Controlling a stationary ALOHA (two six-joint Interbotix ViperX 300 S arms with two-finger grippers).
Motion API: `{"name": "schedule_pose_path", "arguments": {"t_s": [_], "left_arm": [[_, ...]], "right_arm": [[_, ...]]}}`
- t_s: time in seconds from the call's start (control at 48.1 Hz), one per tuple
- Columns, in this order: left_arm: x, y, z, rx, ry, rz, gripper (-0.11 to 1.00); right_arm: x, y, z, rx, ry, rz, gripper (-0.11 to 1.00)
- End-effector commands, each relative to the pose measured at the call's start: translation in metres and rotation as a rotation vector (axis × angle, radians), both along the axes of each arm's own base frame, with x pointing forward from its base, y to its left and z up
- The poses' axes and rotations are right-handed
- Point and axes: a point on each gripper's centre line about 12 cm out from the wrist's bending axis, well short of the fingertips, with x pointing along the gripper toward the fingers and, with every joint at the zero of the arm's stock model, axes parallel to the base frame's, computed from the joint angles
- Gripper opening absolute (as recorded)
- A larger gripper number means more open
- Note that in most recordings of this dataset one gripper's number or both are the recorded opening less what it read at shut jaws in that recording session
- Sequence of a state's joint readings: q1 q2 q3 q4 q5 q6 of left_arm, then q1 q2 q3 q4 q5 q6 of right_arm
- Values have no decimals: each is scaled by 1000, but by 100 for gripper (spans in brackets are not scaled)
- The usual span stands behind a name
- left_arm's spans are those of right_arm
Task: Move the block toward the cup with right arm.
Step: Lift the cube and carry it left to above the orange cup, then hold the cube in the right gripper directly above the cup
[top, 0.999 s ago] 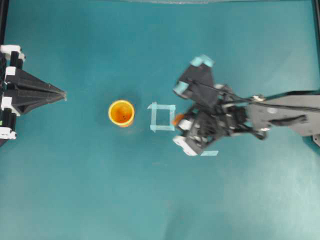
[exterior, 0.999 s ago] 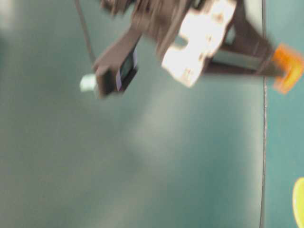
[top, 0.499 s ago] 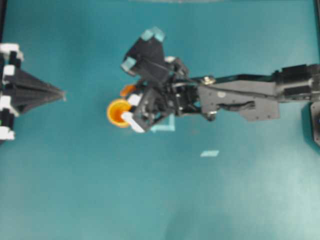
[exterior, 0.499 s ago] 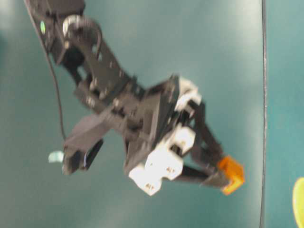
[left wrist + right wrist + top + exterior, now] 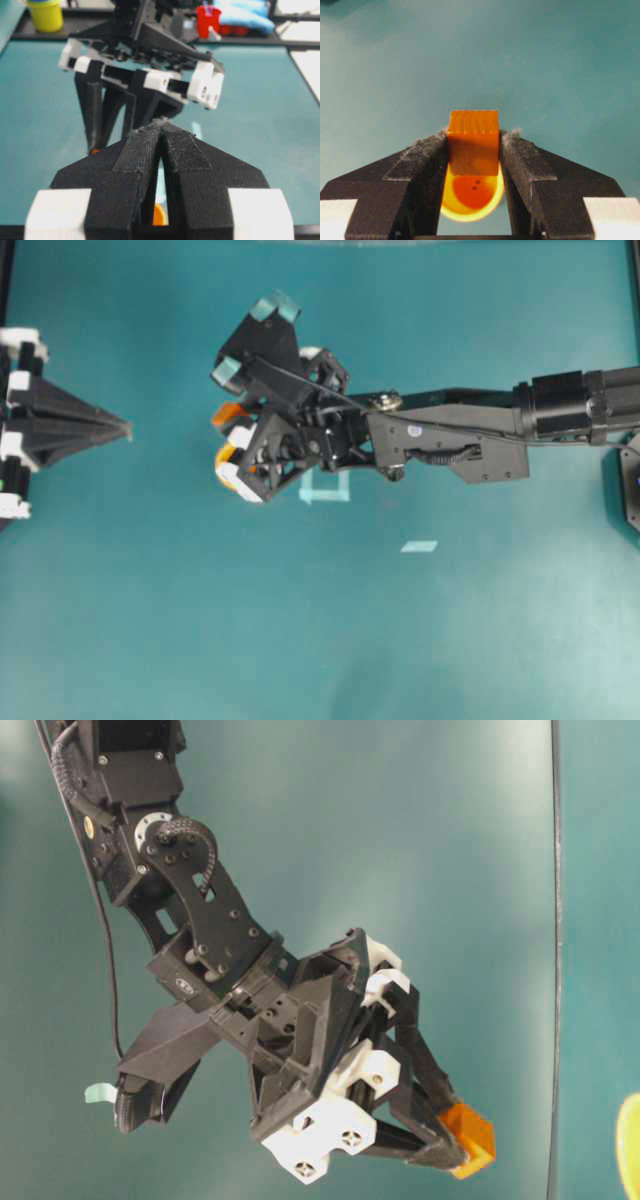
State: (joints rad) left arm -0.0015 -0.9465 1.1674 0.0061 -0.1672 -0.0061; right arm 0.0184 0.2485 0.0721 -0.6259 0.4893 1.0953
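Overhead, we see the right claw (image 5: 232, 428) reaching across the desk (image 5: 480, 620) with the block (image 5: 226, 414) pinched at its tip, right at the cup (image 5: 222, 456). Only a sliver of the cup's rim shows from under the arm's wrist; the block sits just beside that rim, on its far side. The left claw (image 5: 125, 428) rests well away from the cup, its fingers pressed together, holding nothing.

At table level, we see the block (image 5: 468, 1137) clamped between the right claw's black fingertips (image 5: 440, 1148), hanging clear above the surface, while an edge of the cup (image 5: 630, 1145) peeks in at the right border, a gap away.

From the left wrist, the right arm's fingers come down behind the cup (image 5: 158, 216), which shows through the slit of the closed left claw (image 5: 161, 131); the block is barely visible there.

From the right wrist, the block (image 5: 473, 141) is held squarely between the pads (image 5: 420, 152), with the cup (image 5: 472, 196) open directly below, nearer the claw's base.

We judge the carry nearly done: lower gently, keep the grip until the block rests beside the cup, and avoid knocking the rim.
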Motion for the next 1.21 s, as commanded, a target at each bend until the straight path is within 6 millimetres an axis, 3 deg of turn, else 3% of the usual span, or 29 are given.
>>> {"name": "schedule_pose_path", "arguments": {"t_s": [0.0,1.186], "left_arm": [[3,0,8,1,-20,0,0],[3,0,8,1,-20,0,0]], "right_arm": [[2,2,21,-2,-58,12,40],[3,9,22,7,-64,25,40]]}}
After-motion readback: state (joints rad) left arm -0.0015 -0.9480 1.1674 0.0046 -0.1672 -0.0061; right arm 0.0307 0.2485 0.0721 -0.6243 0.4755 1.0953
